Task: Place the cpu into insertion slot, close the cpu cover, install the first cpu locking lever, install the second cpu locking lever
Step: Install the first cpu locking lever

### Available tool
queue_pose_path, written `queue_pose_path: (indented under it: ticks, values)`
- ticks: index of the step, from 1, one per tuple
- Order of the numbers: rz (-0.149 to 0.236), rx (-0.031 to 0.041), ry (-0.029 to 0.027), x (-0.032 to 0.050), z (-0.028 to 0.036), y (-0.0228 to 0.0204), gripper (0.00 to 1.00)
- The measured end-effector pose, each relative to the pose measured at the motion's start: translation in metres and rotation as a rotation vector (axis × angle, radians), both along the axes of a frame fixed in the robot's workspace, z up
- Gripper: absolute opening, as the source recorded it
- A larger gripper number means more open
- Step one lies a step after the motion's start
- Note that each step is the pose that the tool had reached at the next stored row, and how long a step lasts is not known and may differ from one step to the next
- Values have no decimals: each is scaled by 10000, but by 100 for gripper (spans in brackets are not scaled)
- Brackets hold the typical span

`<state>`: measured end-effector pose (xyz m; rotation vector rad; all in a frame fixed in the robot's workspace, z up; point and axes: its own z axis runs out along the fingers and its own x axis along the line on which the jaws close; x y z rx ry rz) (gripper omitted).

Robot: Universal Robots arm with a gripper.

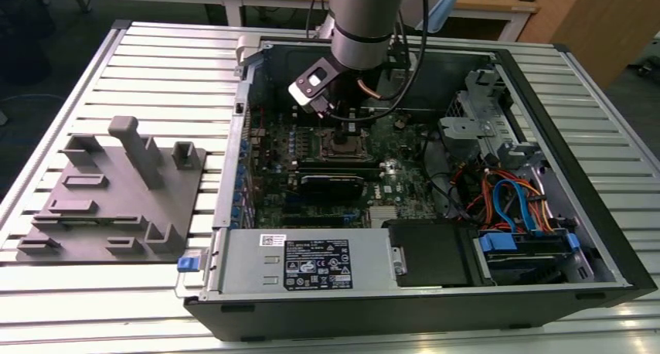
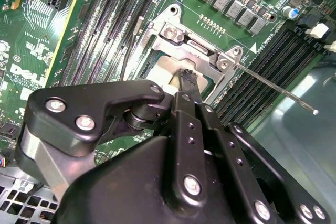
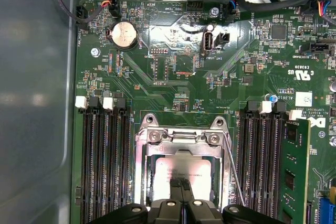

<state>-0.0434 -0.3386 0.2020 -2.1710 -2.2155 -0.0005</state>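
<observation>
The gripper (image 3: 181,187), fingers pinched narrow and holding nothing, points its tips at the cpu (image 3: 167,171). We see the cpu seated in the insertion slot (image 3: 138,156) under the lowered cpu cover (image 3: 181,136). A thin locking lever (image 2: 273,87) juts free beside it. Memory slots (image 3: 105,161) flank both sides on the motherboard (image 3: 173,66).

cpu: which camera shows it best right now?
First wrist view: the cpu faces the camera squarely, silver top framed by the cpu cover, only the gripper tip overlapping one edge. In the second wrist view the gripper hides most of it. The exterior view shows it distant, under the arm.
</observation>
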Motion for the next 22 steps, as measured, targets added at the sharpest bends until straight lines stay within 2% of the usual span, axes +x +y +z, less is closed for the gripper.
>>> queue_pose_path:
  ticks: [7, 12, 22]
  values:
    - [0, -10, 1, 0, 6, 0, 10]
    - [0, -19, 0, 0, 51, 0, 10]
    - [0, -150, 0, 0, 134, 0, 10]
